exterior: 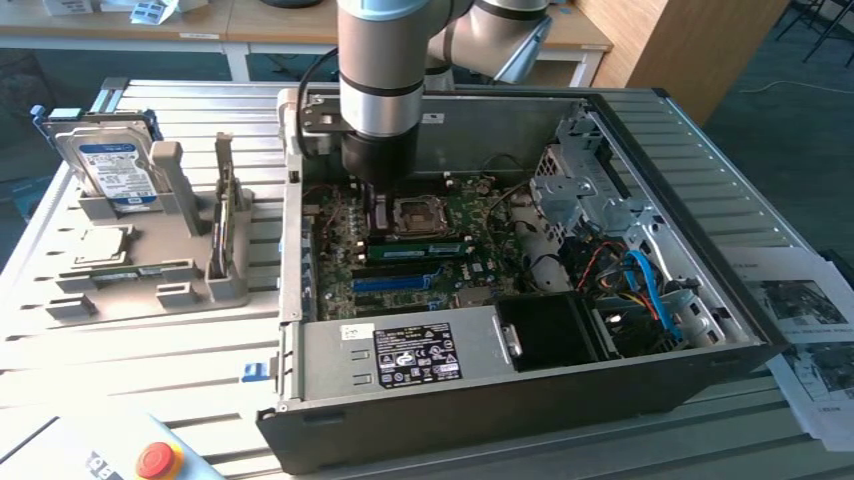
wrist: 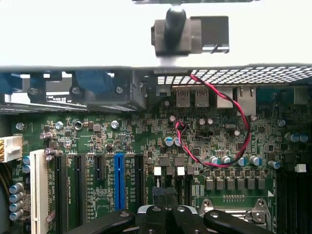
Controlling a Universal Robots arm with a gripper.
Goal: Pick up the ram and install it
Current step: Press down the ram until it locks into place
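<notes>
The ram (exterior: 224, 205), a thin narrow board, stands on its edge in the grey rack (exterior: 200, 285) outside the computer case, at the exterior view's left. My gripper (exterior: 380, 212) is apart from it, lowered inside the open case (exterior: 441, 395) just over the motherboard (exterior: 467, 215), beside the processor socket (exterior: 416, 213). In the wrist view the black fingertips (wrist: 157, 195) press together with nothing between them, so the gripper (wrist: 165, 194) is shut and empty, close above the green board (wrist: 146, 141).
A hard drive (exterior: 114, 170) with a blue-and-white label and a square silver chip (exterior: 100, 243) share the rack. Inside the case are the power supply (exterior: 414, 355), drive cage (exterior: 587, 190), blue cables (exterior: 654, 290) and red-black wires (wrist: 229, 146). Papers (exterior: 814, 320) lie at the exterior view's right.
</notes>
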